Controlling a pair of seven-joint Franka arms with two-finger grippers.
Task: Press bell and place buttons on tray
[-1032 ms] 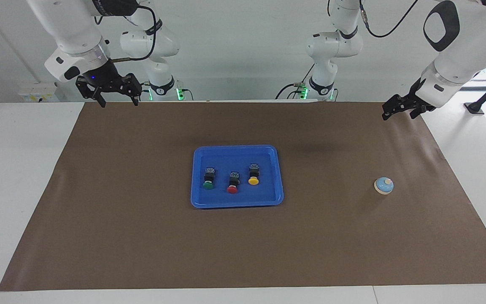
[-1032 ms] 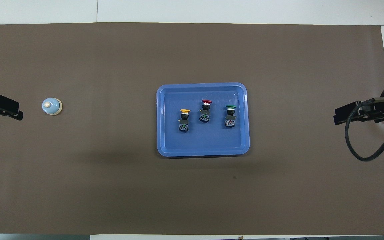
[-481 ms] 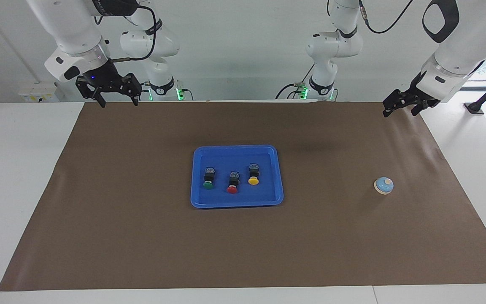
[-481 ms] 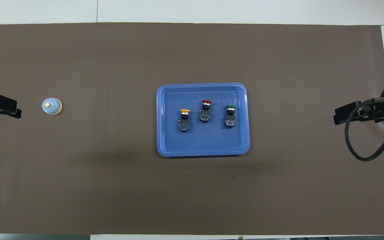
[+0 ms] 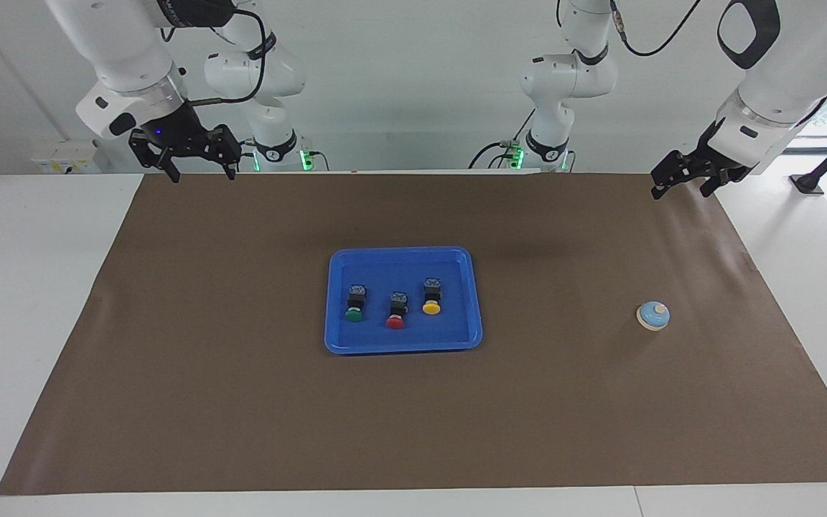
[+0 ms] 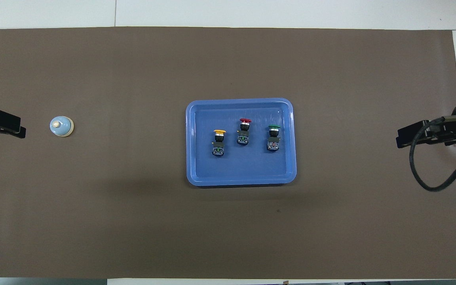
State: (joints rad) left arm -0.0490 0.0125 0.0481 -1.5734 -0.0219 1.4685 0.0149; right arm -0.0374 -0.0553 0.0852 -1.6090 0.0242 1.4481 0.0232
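A brown mat [image 5: 428,402] covers a white table [image 5: 26,301], with a blue tray [image 5: 403,258] at its centre. Inside the tray lie 3 buttons in a row: the green button [image 5: 354,314] toward the right arm's end, the red button [image 5: 395,322] in the middle, the yellow button [image 5: 431,307] toward the left arm's end. Seen from overhead, the light-blue bell [image 6: 61,126] sits on the mat at 9 o'clock from the tray, well apart from it. The left gripper [image 5: 683,188] hangs over the mat's edge by the robots at that end, fingers apart, holding nothing. The right gripper [image 5: 200,172] hangs over the middle of the mat's edge by the robots at its own end, fingers apart and empty.
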